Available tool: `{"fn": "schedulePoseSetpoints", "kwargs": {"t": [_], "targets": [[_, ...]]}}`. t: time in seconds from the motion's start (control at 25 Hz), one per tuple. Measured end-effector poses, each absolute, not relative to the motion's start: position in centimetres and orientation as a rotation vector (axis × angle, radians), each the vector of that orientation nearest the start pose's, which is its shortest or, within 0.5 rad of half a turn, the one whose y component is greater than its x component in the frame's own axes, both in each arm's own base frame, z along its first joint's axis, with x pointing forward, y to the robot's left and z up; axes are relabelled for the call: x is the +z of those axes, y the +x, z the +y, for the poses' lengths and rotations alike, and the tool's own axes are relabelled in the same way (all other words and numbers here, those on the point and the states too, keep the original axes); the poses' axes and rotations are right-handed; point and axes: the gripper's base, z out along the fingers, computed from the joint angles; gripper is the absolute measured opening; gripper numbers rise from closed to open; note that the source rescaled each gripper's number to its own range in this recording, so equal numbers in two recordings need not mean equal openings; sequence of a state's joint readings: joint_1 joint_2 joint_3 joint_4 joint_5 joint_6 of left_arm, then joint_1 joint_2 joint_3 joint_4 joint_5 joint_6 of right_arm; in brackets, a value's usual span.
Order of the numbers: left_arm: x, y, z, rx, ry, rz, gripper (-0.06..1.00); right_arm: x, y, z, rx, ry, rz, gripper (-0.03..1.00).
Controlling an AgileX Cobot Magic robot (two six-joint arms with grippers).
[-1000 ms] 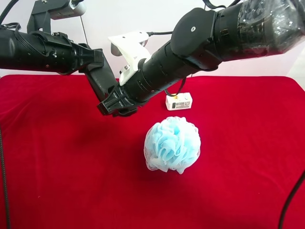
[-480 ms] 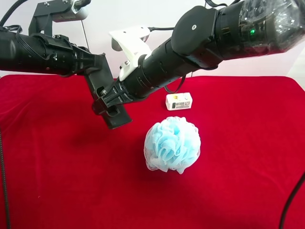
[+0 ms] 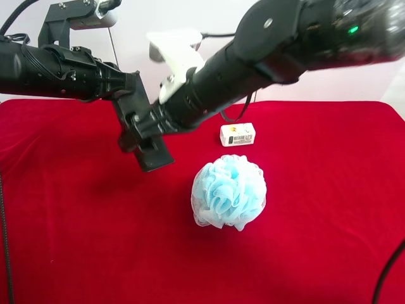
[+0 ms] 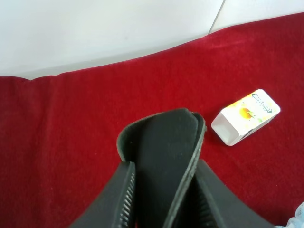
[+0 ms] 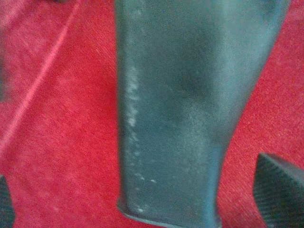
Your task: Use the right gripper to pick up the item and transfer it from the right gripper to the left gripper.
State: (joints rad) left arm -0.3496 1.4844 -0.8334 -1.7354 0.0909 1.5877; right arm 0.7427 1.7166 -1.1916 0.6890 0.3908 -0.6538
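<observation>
Hanging above the surface (image 3: 316,240) beside the blue puff (image 3: 228,192), the item (image 3: 154,152) is squeezed by the jaws of the left gripper (image 4: 164,167). The jaws of the right gripper (image 3: 140,126) are spread apart around it. If it is held too loosely, it could be dropped.

Bright even light, soft shadows on the red cloth (image 3: 316,240); the item (image 5: 180,109) blurred in right wrist view.

On the desk (image 3: 316,221), the puff (image 3: 229,192) sits centrally, the box (image 3: 238,134) just behind it; the case (image 3: 155,157) hangs above (left of both).
</observation>
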Motion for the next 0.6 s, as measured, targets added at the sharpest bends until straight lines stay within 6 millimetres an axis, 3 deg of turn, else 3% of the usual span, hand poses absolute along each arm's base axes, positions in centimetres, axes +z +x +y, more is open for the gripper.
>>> {"fn": "schedulePoseSetpoints", "kwargs": {"t": [0.32,0.6], "targets": [[24.5,29.3,-11.6,-0.387,0.27,2.125,0.02,30.5,24.1,25.0,0.659,-0.939,2.134,1.0],[24.5,29.3,-11.6,-0.386,0.272,2.124,0.02,32.2,21.8,22.3,0.535,-1.033,2.248,1.0]]}}
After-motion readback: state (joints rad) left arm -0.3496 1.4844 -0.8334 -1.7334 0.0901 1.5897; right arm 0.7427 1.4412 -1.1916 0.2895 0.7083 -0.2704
